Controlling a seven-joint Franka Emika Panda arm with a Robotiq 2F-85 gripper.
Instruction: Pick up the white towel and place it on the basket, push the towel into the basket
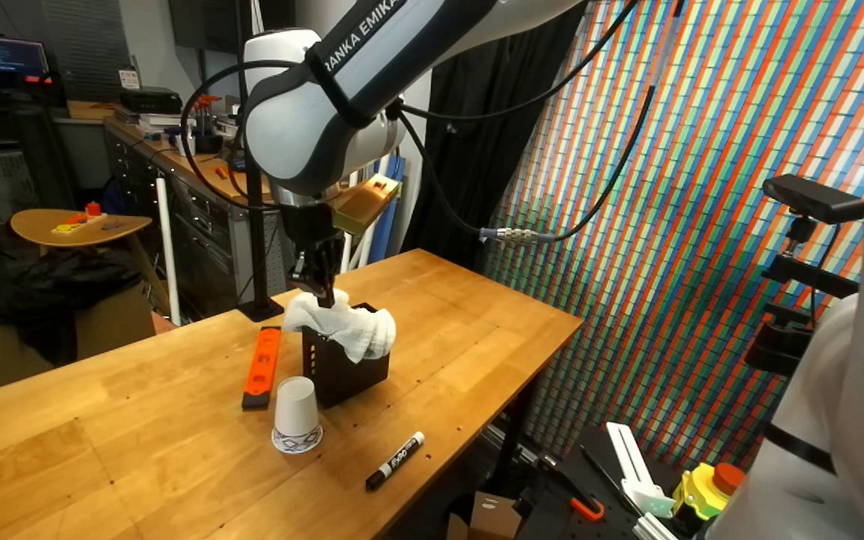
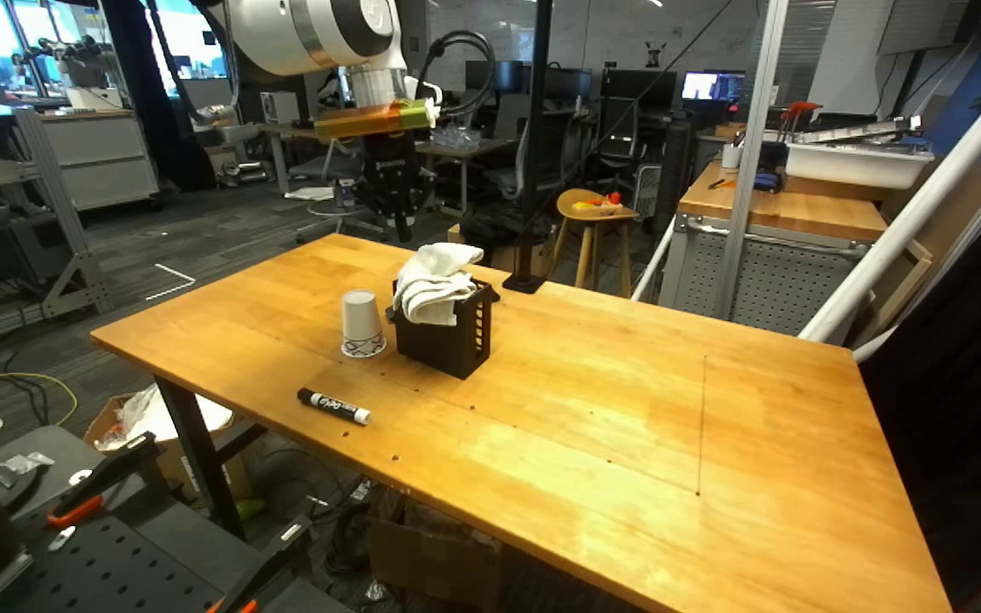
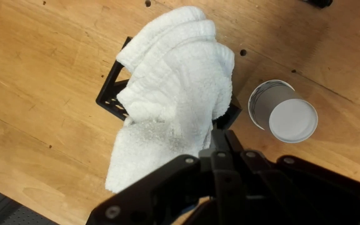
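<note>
Loosely folded, the white towel [image 3: 177,97] is draped across the top of the black basket [image 1: 349,379], near the middle of the frame in both exterior views. In the wrist view it is spread from upper centre to lower left, a greyish patch is seen on its surface, and part of the basket's slotted wall is exposed at its left edge. The claw [image 3: 224,133] is held above, its fingers [image 3: 219,143] pressed together at lower centre of the wrist view; in an exterior view a gap is shown between the fingertips [image 2: 404,229] and the towel. An upside-down paper cup [image 2: 363,322], patterned around its rim, is set just beside the basket, to its left in both exterior views. An Expo marker [image 1: 395,461] is laid on the wooden counter [image 2: 669,383] at bottom centre in an exterior view, its black end pointed toward the lower left. Left of the basket, in an exterior view, an orange-and-black torpedo level [image 1: 262,366] is placed.
</note>
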